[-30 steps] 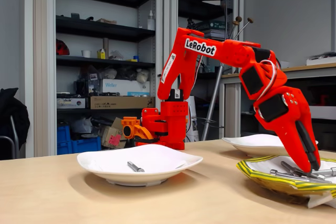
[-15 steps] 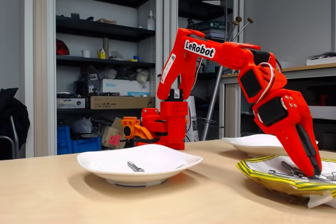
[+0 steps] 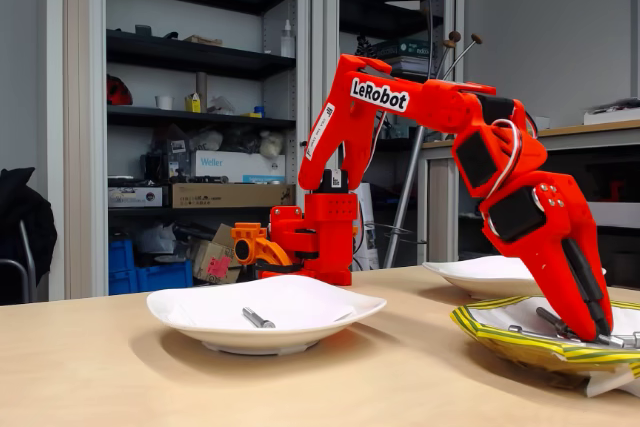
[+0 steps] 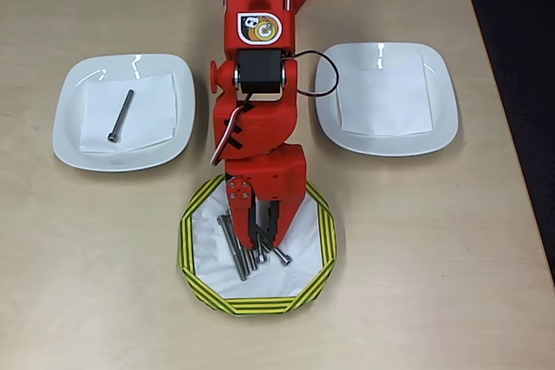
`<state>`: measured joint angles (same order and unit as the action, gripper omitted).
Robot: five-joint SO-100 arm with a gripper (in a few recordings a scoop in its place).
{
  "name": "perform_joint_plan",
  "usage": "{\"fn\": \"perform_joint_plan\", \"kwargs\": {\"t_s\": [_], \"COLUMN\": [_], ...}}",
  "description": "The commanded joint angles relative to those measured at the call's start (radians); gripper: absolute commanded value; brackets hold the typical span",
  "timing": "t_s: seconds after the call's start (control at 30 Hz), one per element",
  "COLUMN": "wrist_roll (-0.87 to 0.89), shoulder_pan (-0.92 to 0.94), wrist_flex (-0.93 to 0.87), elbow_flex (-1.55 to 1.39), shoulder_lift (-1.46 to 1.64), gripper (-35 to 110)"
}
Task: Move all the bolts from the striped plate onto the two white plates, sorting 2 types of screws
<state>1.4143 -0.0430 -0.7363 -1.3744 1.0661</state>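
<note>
I see the arm [image 3: 420, 107] reaching forward from its base, upper link rising, forearm level, wrist bent steeply so the claw [image 4: 257, 233] points down into the striped plate [image 4: 316, 253]. In the fixed view the claw [image 3: 598, 332] tip sits at the level of the bolts [image 3: 560, 325], among them.

From overhead, the fingers [image 4: 236, 214] stand slightly apart with their tips over the heap of bolts [image 4: 247, 253]. I cannot tell whether they pinch a bolt or merely touch the pile: the tips overlap the metal and the gap is hidden.

Places relative to the claw, overhead view:
- Bolts: directly under and just below the tips, several long ones lying side by side, shorter ones beside them to the right.
- Striped plate: around the claw on all sides.
- Left white plate [image 4: 74, 140]: up and well to the left, holding one long bolt [image 4: 120, 116] on a paper sheet.
- Right white plate [image 4: 442, 127]: up and well to the right, holding a paper sheet.
</note>
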Motion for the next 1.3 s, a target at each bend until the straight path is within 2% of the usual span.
{"fn": "perform_joint_plan", "kwargs": {"t_s": [0.0, 0.73, 1.27], "wrist_roll": [0.025, 0.029, 0.069], "shoulder_pan": [-0.018, 0.038, -0.043], "wrist_flex": [-0.012, -0.034, -0.074], "elbow_flex": [0.002, 0.031, 0.097], "shoulder_lift": [-0.002, -0.051, -0.121], "gripper": [7, 4, 8]}}
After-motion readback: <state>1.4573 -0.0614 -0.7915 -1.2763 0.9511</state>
